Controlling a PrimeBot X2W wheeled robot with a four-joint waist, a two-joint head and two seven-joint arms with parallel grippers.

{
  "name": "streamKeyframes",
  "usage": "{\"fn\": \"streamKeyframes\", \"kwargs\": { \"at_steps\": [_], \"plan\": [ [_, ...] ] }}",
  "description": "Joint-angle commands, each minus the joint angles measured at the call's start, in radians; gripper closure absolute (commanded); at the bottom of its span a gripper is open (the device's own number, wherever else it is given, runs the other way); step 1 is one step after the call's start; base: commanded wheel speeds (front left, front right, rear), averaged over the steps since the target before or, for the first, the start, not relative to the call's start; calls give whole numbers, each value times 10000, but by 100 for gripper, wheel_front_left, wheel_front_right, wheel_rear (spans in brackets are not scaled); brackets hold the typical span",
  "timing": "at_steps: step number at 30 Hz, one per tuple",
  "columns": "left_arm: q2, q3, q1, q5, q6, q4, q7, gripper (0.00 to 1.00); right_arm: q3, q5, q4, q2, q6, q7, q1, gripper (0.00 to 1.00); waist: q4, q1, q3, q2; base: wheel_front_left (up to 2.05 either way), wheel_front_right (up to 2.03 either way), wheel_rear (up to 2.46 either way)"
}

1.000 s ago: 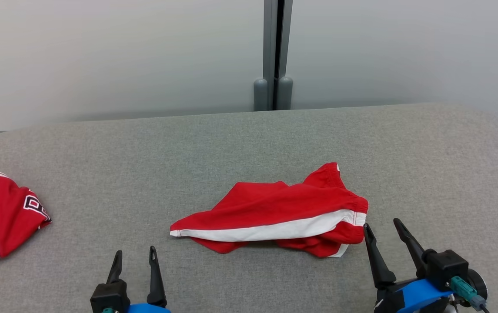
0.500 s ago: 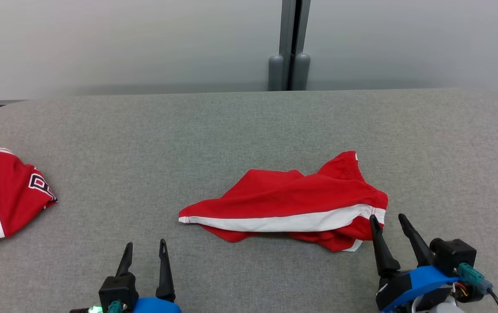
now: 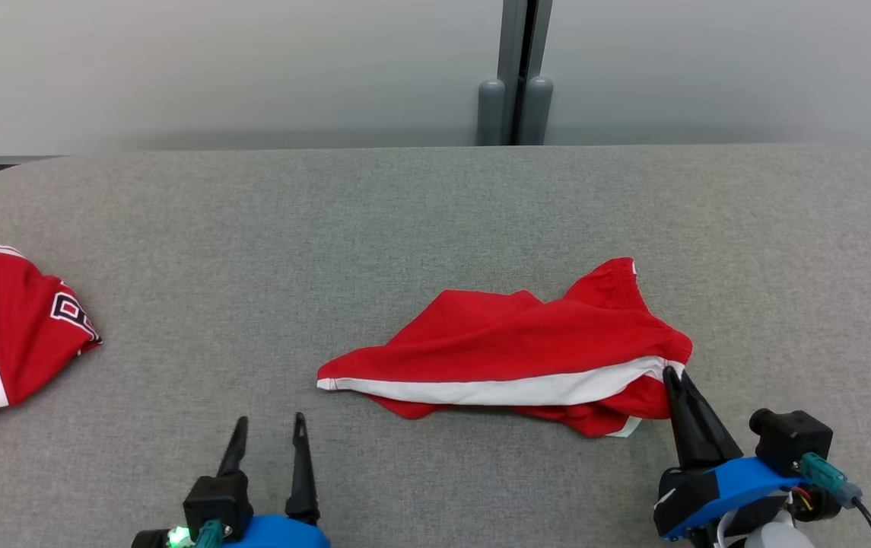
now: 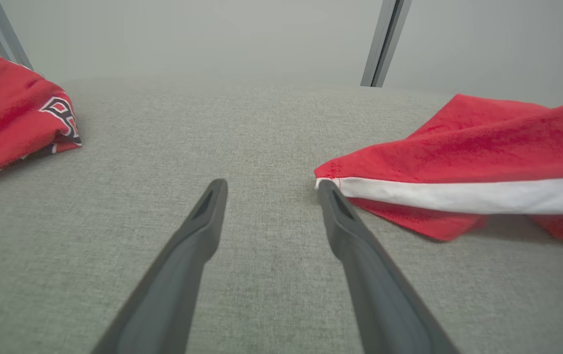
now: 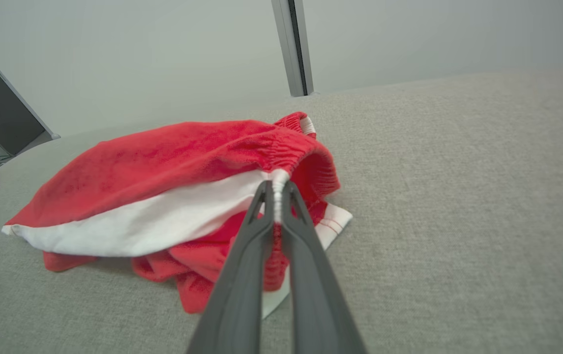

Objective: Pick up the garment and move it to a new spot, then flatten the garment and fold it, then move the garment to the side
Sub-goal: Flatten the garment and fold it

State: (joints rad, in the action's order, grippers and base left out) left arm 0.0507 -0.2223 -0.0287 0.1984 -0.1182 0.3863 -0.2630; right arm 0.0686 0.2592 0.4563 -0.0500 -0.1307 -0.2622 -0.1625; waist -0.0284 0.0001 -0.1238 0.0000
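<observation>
A second ago my right hand (image 3: 673,374) stood wide just beside the waistband end of the red garment (image 3: 526,350); now its two fingers have come together on that end. The garment lies in the same crumpled heap at the middle of the grey bench (image 3: 252,228), right of centre. The whole head picture has shifted, so that is the camera. My left hand (image 3: 270,418) stays wide and holds nothing, resting low over the bench, short of the garment's left hem corner. The head view shows my right fingers closed at the cloth's edge. The right wrist view shows the pinch itself, on the gathered white stripe of the elastic waistband. The left wrist view shows the lettering on a second red garment (image 4: 6,113) at the bench's left edge.
</observation>
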Motion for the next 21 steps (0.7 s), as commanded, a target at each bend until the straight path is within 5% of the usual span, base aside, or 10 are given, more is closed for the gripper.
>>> {"fn": "streamKeyframes", "kwargs": {
  "at_steps": [1,9,21],
  "plan": [
    [-5,-85,-178,139,150,50,-27,0,-13,-29,-129,-21,-1,-38,-68,100,14,-1,7,0,0,0,0],
    [3,-598,-334,1294,1234,567,-27,0,-59,-92,-547,-42,-1,-38,-250,100,182,-1,-123,0,0,0,0],
    [-2,-702,-1324,2196,2146,1496,-27,0,-71,-66,-724,-140,-1,-38,-498,100,426,-1,-649,0,0,0,0]
  ]
}}
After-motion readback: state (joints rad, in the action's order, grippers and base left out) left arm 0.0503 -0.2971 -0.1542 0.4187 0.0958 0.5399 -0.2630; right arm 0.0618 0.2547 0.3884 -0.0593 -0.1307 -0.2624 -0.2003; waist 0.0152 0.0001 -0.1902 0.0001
